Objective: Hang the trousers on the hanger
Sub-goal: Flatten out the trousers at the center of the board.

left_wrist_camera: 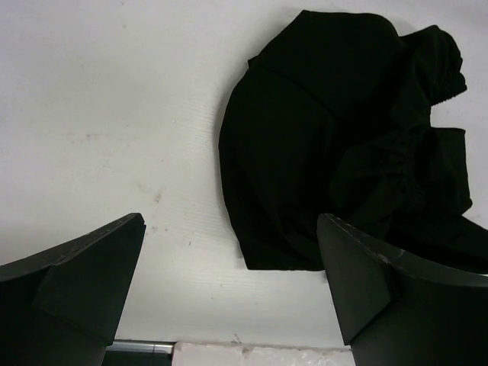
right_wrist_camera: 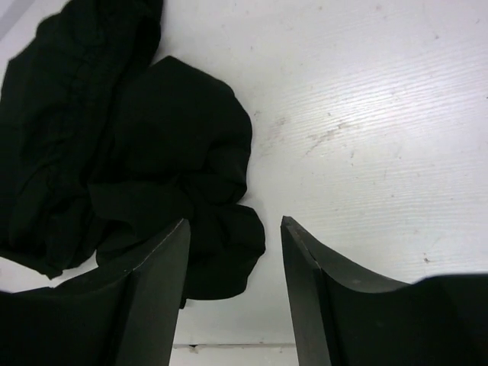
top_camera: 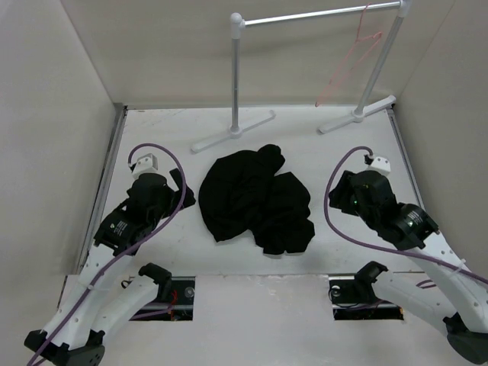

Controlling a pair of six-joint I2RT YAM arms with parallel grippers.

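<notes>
The black trousers (top_camera: 255,202) lie crumpled in a heap on the middle of the white table. The thin pink-red hanger (top_camera: 352,65) hangs by its hook from the right end of the rack's bar at the back. My left gripper (top_camera: 156,194) hovers left of the heap, open and empty. In the left wrist view its fingers (left_wrist_camera: 230,223) frame bare table, with the trousers (left_wrist_camera: 335,145) ahead to the right. My right gripper (top_camera: 358,197) hovers right of the heap, open and empty. In the right wrist view (right_wrist_camera: 235,223) the trousers (right_wrist_camera: 137,152) lie to the left, partly behind the left finger.
A grey-white clothes rack (top_camera: 238,76) with two posts and flat feet stands at the back of the table. Beige walls close in the left, right and back. The table's near edge (left_wrist_camera: 229,347) lies just below the left gripper.
</notes>
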